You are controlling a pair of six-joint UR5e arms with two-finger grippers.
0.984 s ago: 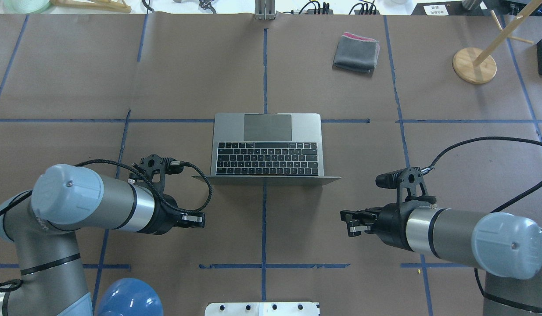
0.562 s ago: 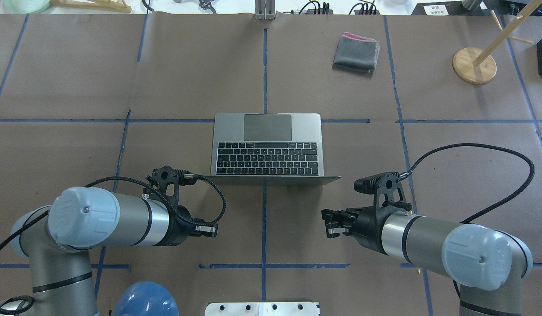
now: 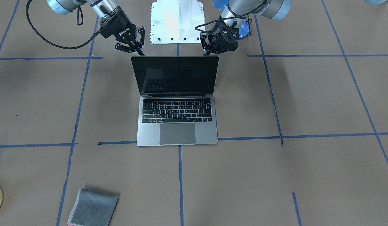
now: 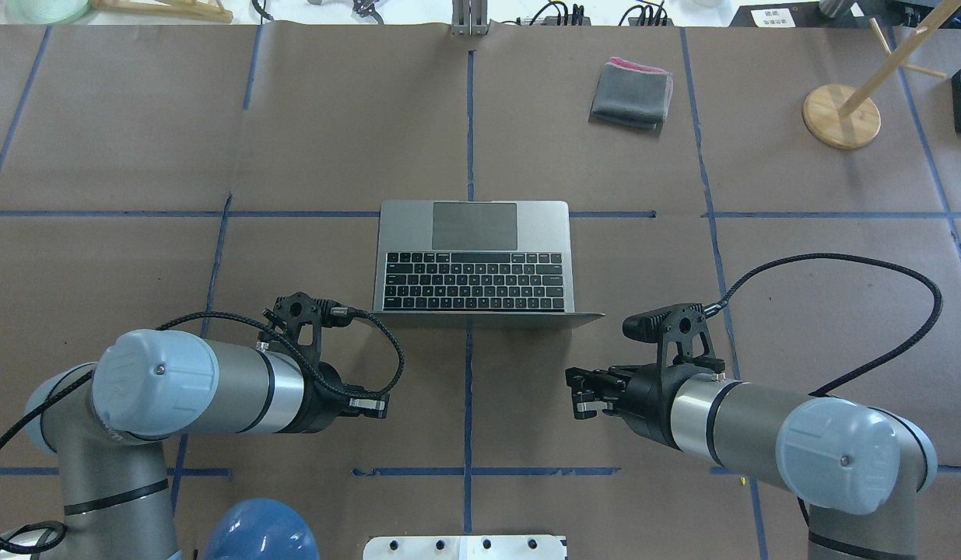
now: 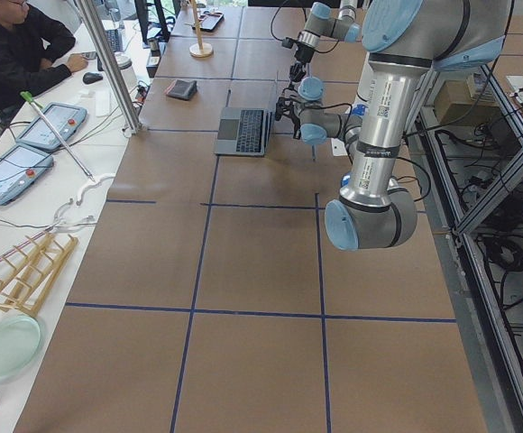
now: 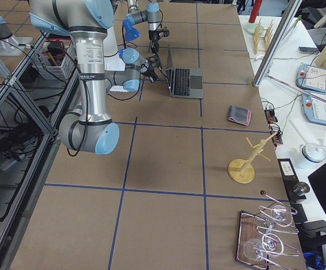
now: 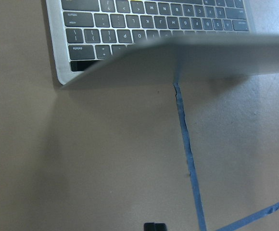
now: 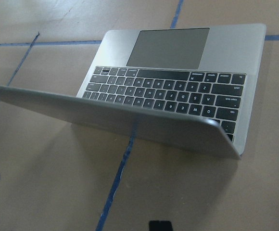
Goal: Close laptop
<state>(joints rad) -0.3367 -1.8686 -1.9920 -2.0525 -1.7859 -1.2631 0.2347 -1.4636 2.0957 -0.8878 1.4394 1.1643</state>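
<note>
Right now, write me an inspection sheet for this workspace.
Surface: table covered in brown paper with blue tape lines, flat.
Job's things: laptop open, screen dark, lid standing on the robot's side, untouched.
Clutter: folded grey cloth and wooden stand on the far side to the robot's right, well apart from the laptop.
Grippers: left gripper and right gripper hover behind the lid, one on each side, holding nothing; both shut.
Cables: black left cable loops near the lid's corner; black right cable arcs over bare table.
Surroundings: a person sits at the side bench.
</note>
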